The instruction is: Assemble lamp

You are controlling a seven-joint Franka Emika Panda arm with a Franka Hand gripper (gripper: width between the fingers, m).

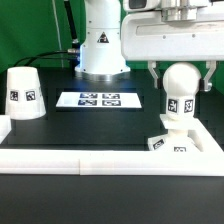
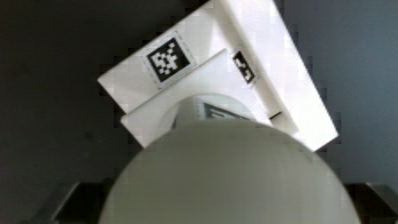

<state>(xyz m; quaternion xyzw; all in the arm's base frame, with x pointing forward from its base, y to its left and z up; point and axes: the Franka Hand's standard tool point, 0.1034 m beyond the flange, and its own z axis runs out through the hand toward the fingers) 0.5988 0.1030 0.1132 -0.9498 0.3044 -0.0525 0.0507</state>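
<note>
The white bulb [image 1: 180, 95] stands upright with its stem on the small square base block [image 1: 170, 143], near the exterior view's right. My gripper [image 1: 180, 78] straddles the bulb's round head, with a dark finger on each side. Both fingers touch the bulb, so the jaws are closed on it. In the wrist view the bulb's round end [image 2: 222, 170] fills the foreground. The tagged base block [image 2: 205, 65] lies beyond it. The cone shade [image 1: 25, 93] stands alone at the exterior view's left.
The marker board [image 1: 97, 99] lies flat at the table's middle, in front of the arm's white pedestal [image 1: 100, 45]. A low white wall [image 1: 110, 158] runs along the front and rises at the right, close to the base block.
</note>
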